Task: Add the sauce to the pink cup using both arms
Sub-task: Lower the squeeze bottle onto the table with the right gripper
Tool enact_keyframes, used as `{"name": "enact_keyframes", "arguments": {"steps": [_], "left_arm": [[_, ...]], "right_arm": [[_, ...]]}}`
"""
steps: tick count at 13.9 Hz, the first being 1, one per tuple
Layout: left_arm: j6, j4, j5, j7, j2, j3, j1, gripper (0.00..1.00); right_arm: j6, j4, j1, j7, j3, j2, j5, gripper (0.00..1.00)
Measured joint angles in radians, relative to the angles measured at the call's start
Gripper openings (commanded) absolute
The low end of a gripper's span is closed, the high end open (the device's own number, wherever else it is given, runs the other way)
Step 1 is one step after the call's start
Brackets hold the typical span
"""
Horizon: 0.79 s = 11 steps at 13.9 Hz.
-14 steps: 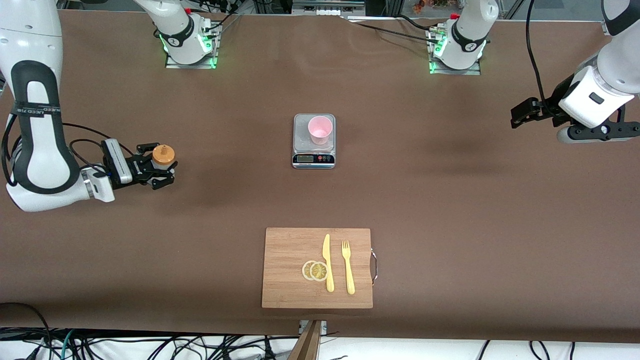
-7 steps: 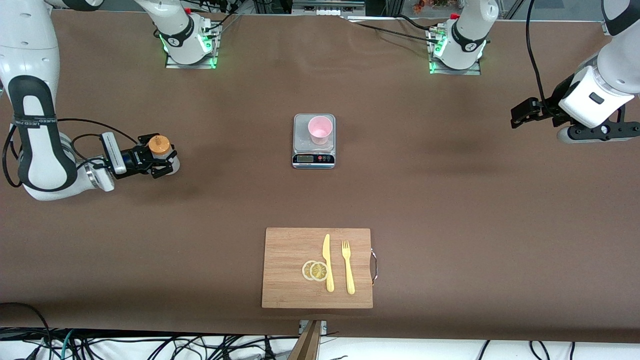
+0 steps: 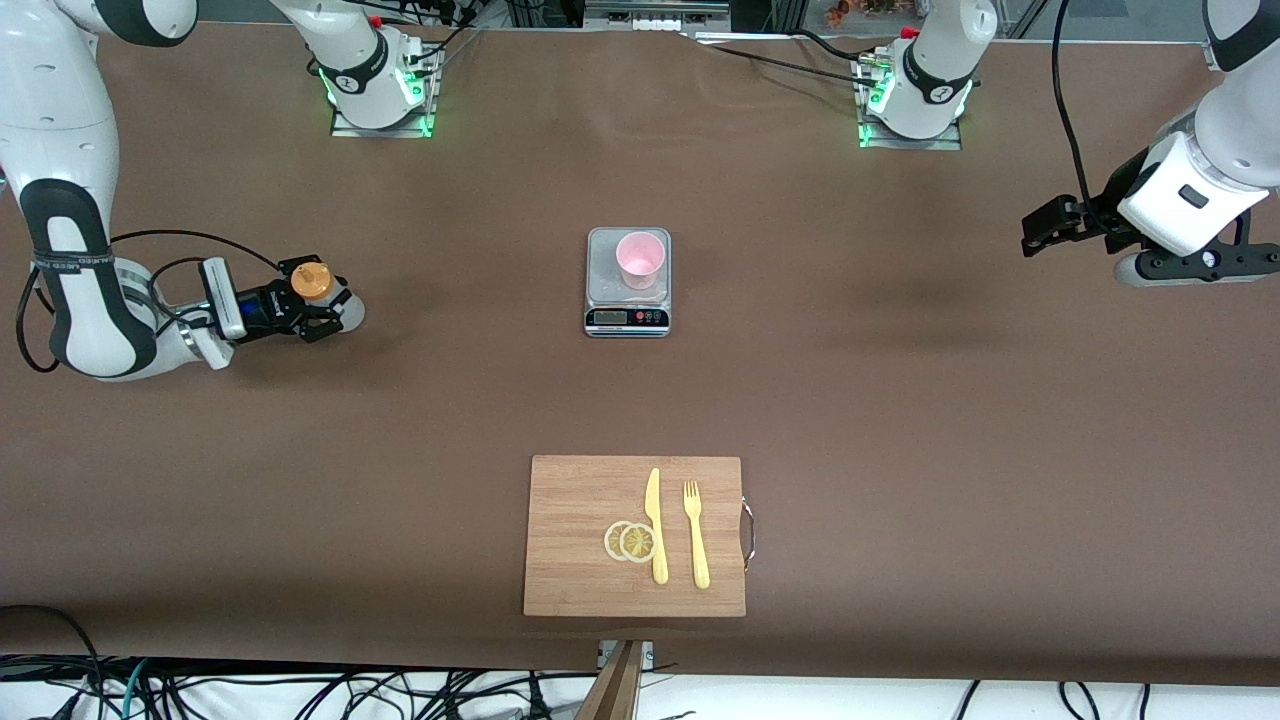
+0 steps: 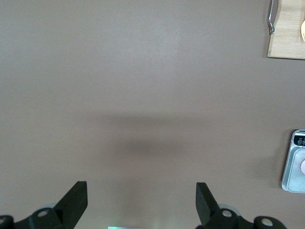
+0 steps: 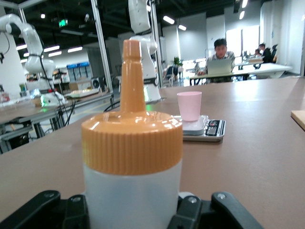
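Right gripper clenched on the upright sauce at the right arm's table end; pink cup on the scale mid-table, well apart; left gripper waits, released

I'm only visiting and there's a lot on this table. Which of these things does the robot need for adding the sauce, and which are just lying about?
Needed:
- sauce, gripped by the right gripper
- pink cup, standing on the scale
- left gripper, open, waiting

Lying about:
- board
- knife
- fork
- lemon slices
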Motion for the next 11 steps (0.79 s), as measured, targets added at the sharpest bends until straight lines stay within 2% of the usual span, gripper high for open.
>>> {"name": "enact_keyframes", "arguments": {"steps": [4,9,11], "left_arm": [[0.000,0.000,0.000,0.000,0.000,0.000,0.000,1.00],[0.000,0.000,0.000,0.000,0.000,0.000,0.000,1.00],[0.000,0.000,0.000,0.000,0.000,0.000,0.000,1.00]], "right_arm": [[-0.012,-0.007,-0.010,-0.018,0.001,0.043,0.022,0.00],[-0.002,-0.005,-0.011,-0.019,0.001,0.051,0.028,0.00],[0.012,-0.005,-0.011,-0.019,0.001,0.051,0.028,0.03]]}}
